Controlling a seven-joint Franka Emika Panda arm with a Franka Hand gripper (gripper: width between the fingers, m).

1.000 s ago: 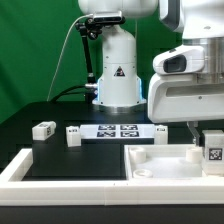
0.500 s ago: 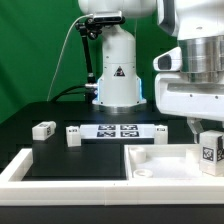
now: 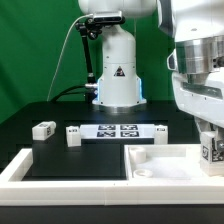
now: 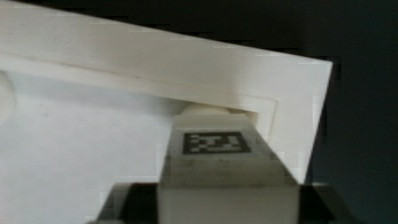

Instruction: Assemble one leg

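While gripped by hand [image 4: 214, 195], blocky tagged leg [image 4: 221, 150], smooth white plastic

White leg [image 4: 221, 165] (black-and-white square tag), white panel [image 4: 125, 110], seemingly black table [image 3: 60, 155]

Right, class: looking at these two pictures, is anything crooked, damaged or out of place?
Nothing stands out. The gripper holds one leg upright over a corner of the white panel. Three more legs sit tidily on the table beside the marker board.
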